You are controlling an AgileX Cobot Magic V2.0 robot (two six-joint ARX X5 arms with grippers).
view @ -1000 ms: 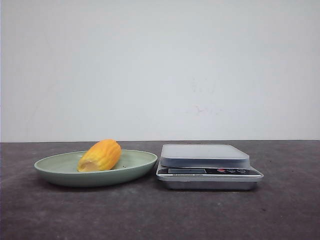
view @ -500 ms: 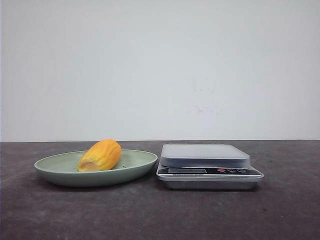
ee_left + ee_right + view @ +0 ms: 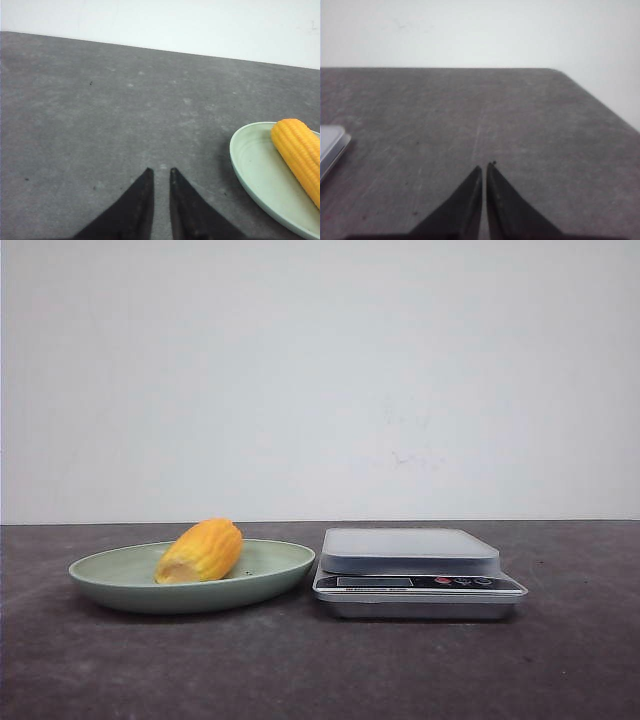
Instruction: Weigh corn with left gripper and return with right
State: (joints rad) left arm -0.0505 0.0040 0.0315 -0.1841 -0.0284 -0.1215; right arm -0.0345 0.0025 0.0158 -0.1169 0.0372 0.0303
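The corn [image 3: 200, 551], a stubby yellow-orange cob with a paler cut end facing the front, lies in a pale green shallow dish [image 3: 110, 575] at the left of the table. It also shows in the left wrist view [image 3: 300, 150], in the dish [image 3: 250, 165]. My left gripper [image 3: 161, 171] hangs over bare table beside the dish, its jaws a narrow gap apart and empty. My right gripper [image 3: 485, 166] is shut and empty over bare table, to the right of the scale. Neither gripper shows in the front view.
A silver digital scale [image 3: 410, 550] with an empty platform stands just right of the dish; its corner shows in the right wrist view [image 3: 330, 142]. The table's far right corner [image 3: 555, 70] is rounded. A white wall stands behind the table.
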